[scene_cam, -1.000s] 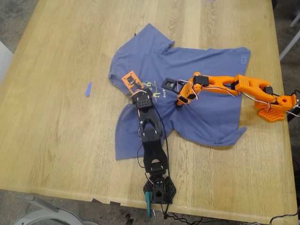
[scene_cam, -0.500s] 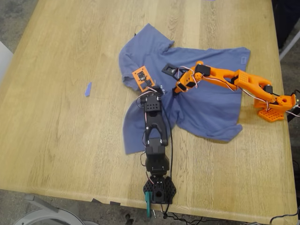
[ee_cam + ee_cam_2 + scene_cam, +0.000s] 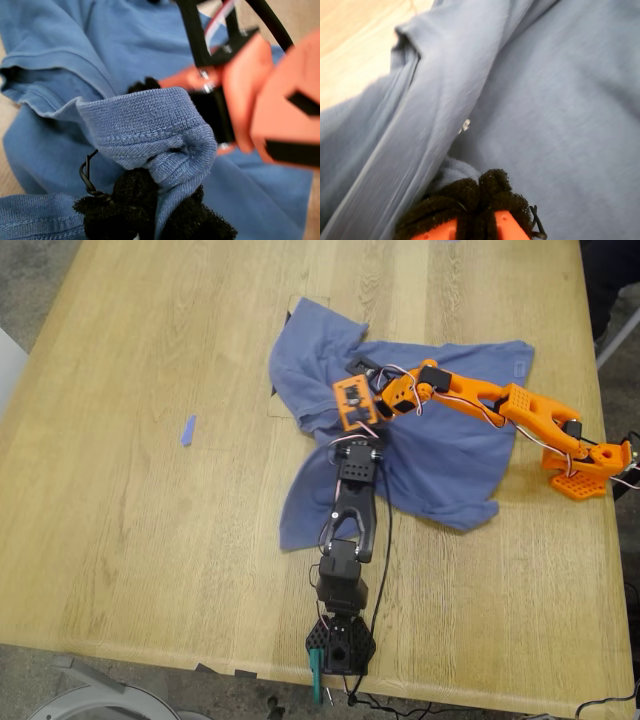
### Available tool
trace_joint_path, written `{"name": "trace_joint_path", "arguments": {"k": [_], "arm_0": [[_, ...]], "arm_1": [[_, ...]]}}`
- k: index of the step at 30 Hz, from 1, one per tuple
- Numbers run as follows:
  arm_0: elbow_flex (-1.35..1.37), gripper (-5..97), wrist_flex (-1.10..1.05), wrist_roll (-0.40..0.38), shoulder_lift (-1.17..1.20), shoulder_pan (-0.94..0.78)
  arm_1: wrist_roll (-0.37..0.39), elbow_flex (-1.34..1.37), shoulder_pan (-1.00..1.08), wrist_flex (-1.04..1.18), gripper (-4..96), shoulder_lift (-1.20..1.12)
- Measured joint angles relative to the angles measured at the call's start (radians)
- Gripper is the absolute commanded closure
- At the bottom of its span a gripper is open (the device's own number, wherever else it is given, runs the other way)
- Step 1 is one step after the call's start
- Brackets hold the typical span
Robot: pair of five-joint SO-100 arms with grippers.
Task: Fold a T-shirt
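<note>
The periwinkle-blue T-shirt (image 3: pixel 450 455) lies bunched on the wooden table (image 3: pixel 120 540), its part at the exterior view's left pulled over its middle, and its print is hidden. A black arm (image 3: pixel 350 510) and an orange arm (image 3: pixel 500 405) meet above the shirt's middle, heads almost touching. My first gripper (image 3: pixel 155 200) is shut, its black pads pinching a ribbed, stitched fold of the T-shirt (image 3: pixel 145 130), with orange arm parts (image 3: pixel 270 100) close behind. My second gripper (image 3: pixel 480 187) is shut too. A small bulge of the T-shirt (image 3: pixel 451 172) is caught at its black-padded orange fingertips.
A tiny blue scrap of tape (image 3: pixel 187 430) lies on bare wood at the exterior view's left. The black arm's base (image 3: pixel 340 645) stands at the table's near edge. The orange arm's base (image 3: pixel 585 470) is at the exterior view's right. Dark marks (image 3: pixel 282 390) show on the table beside the shirt.
Both arm heads moved up and toward the exterior view's right, dragging the shirt's left part over its middle. The print got covered and dark table marks came into view.
</note>
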Motion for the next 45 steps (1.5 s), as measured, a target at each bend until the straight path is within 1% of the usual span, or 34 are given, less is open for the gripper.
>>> {"name": "trace_joint_path", "arguments": {"k": [10, 19, 27, 38, 45], "arm_0": [[0.000, 92, 0.000, 0.000, 0.000, 0.103], [-0.057, 92, 0.000, 0.011, -0.008, 0.250], [-0.169, 92, -0.005, 0.011, -0.152, 0.371], [-0.184, 92, -0.092, 0.011, -0.301, 0.506], [-0.184, 92, -0.100, 0.012, -0.345, 0.531]], "arm_1": [[-0.021, -0.037, 0.075, -0.015, 91.4, 0.000], [-0.040, -0.066, 0.156, -0.049, 91.4, 0.000], [-0.040, -0.112, 0.206, -0.067, 91.4, -0.048], [-0.035, -0.115, 0.265, -0.097, 91.4, -0.081], [-0.035, -0.115, 0.301, -0.117, 91.4, -0.106]]}}
